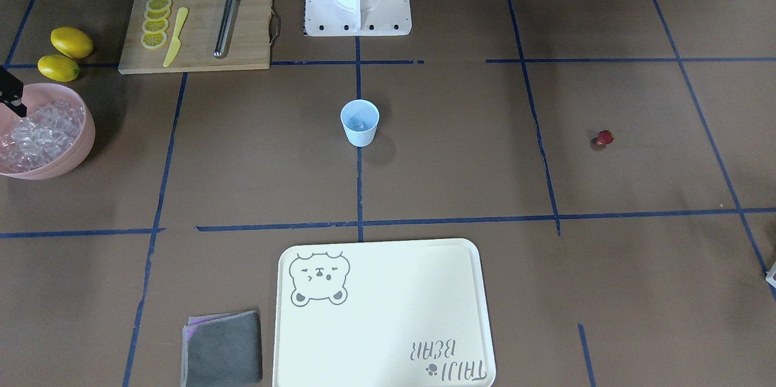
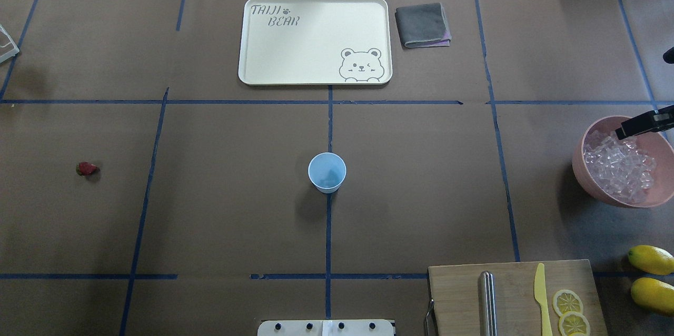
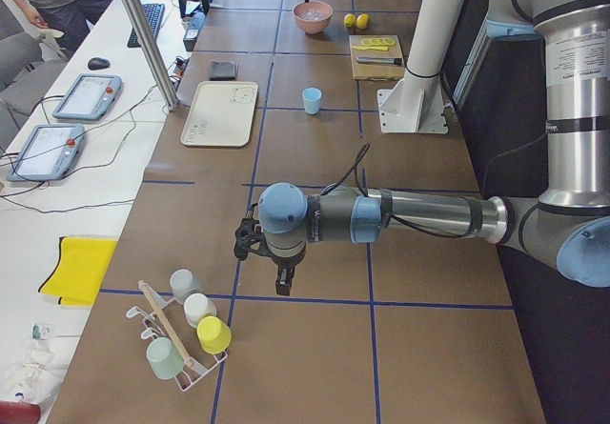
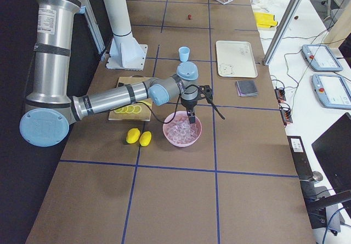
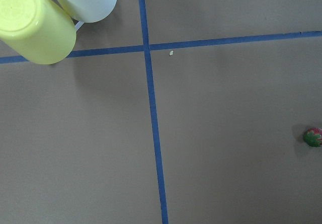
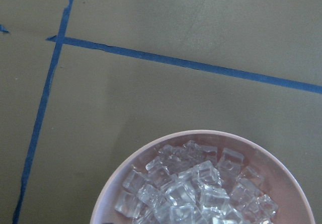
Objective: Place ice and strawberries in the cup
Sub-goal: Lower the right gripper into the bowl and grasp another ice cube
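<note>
1. The right gripper [image 4: 191, 119] hangs over the ice [image 2: 618, 165] in the pink bowl [image 2: 580, 165]; it grips nothing, but whether it is open or shut cannot be told.
2. The left gripper [image 3: 272, 272] is also empty, and equally unclear as to open or shut.
3. The cup [image 2: 327, 173] stands upright at table centre, mouth up.
4. The strawberry [image 2: 87, 168] lies sideways, its long axis across the table.

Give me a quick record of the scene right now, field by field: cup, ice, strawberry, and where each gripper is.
cup: pale-blue cup, upright, central; a clear piece seems to lie inside
ice: ice heaped in pink bowl, robot's right side
strawberry: strawberry lies alone, robot's left side, apart from cup
right gripper: right gripper over the bowl; open or shut unclear
left gripper: left gripper near cup rack; open or shut unclear
</note>
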`<state>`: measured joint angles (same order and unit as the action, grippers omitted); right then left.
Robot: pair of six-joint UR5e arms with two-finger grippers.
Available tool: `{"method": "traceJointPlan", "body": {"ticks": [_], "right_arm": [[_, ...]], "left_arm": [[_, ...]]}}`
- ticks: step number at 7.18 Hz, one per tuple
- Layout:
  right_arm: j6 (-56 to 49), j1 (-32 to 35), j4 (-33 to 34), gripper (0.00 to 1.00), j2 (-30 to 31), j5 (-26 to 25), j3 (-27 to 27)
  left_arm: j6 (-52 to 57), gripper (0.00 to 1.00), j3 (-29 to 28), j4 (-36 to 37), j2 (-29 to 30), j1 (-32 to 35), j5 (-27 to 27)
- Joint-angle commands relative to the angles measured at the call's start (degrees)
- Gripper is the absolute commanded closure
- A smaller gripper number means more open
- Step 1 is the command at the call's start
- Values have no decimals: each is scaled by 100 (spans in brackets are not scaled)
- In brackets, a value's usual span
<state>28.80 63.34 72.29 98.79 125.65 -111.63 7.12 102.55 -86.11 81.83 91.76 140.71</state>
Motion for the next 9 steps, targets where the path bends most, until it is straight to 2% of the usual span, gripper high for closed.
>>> {"method": "traceJointPlan", "body": {"ticks": [1,3,4,9], "right_arm": [[468,-409,-862,11,201,-304,350],[1316,-541,-1145,24,237,-322,379],[1634,-568,-1155,26,263,-322,379],[1655,-717,-1164,32,369,-384,370]], "left_arm": [[0,0,2,7,0,0,0],[0,0,2,-2,0,0,0],[0,0,2,-2,0,0,0],[0,0,2,-2,0,0,0]]}}
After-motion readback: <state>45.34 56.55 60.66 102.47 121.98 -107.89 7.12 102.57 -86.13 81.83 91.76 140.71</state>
